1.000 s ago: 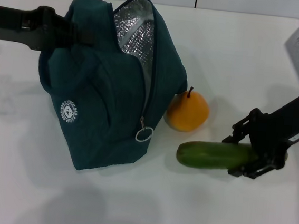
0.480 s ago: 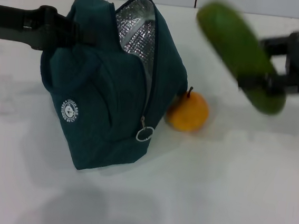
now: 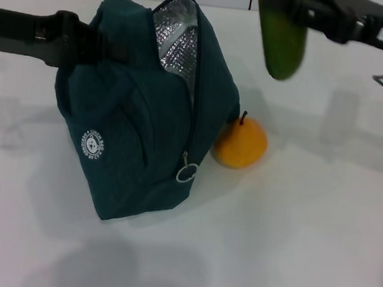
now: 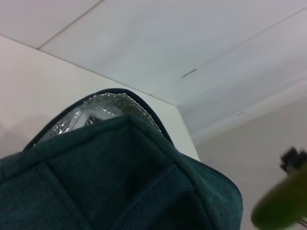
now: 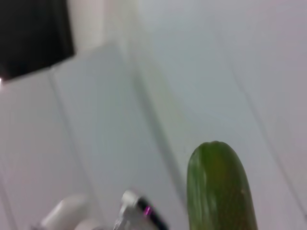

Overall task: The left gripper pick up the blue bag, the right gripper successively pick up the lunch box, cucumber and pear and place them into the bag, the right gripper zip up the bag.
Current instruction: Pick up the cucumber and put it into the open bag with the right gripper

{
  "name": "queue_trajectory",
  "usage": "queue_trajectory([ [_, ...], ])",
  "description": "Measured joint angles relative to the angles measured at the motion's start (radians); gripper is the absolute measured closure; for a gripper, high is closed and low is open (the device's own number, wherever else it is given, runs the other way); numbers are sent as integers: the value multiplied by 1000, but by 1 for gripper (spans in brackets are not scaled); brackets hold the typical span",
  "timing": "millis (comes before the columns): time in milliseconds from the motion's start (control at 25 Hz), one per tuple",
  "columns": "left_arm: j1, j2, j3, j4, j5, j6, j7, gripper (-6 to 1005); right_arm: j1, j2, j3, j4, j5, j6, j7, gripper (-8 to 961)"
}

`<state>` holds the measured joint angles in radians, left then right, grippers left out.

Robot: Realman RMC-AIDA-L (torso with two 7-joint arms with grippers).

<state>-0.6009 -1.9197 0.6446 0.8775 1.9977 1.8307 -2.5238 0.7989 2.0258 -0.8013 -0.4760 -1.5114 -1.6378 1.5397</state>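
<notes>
The blue bag (image 3: 146,119) stands on the white table with its top unzipped and silver lining showing; it also fills the lower left of the left wrist view (image 4: 115,177). My left gripper (image 3: 109,46) is shut on the bag's upper left side and holds it up. My right gripper (image 3: 306,11) is shut on the cucumber (image 3: 280,37), which hangs nearly upright in the air, above and right of the bag's opening; the cucumber also shows in the right wrist view (image 5: 218,191). The pear (image 3: 240,143) sits on the table against the bag's right side. The lunch box is out of view.
The bag's metal ring zip-pull (image 3: 186,173) hangs at the lower end of the open zip. The white table (image 3: 290,248) extends in front and to the right.
My right gripper has lifted the cucumber off the table, raised it and carried it left toward the bag's top, turning it from lying flat to nearly upright. The bag and pear stay put.
</notes>
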Motion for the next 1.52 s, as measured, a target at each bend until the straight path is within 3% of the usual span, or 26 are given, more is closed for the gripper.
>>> queue_trajectory([
  [280, -1, -2, 3, -2, -1, 3, 14, 958, 76, 2, -155, 222, 322, 148, -126, 373],
  [480, 1, -4, 3, -3, -1, 14, 19, 958, 147, 2, -311, 276, 478, 220, -158, 372],
  [680, 1, -11, 2, -3, -11, 39, 19, 958, 167, 2, -470, 268, 603, 272, -164, 371],
  [800, 5, -15, 3, -3, -26, 53, 20, 958, 172, 2, -625, 252, 735, 327, -171, 371],
  [1000, 8, -23, 3, -3, -33, 64, 20, 958, 130, 2, -850, 149, 900, 425, -198, 370],
  [1200, 7, -25, 3, -3, -41, 64, 20, 958, 107, 2, -945, 107, 953, 494, -217, 369],
  [1520, 8, -26, 1, -3, -53, 63, 22, 958, 106, 2, -1186, 90, 1179, 567, -293, 367],
])
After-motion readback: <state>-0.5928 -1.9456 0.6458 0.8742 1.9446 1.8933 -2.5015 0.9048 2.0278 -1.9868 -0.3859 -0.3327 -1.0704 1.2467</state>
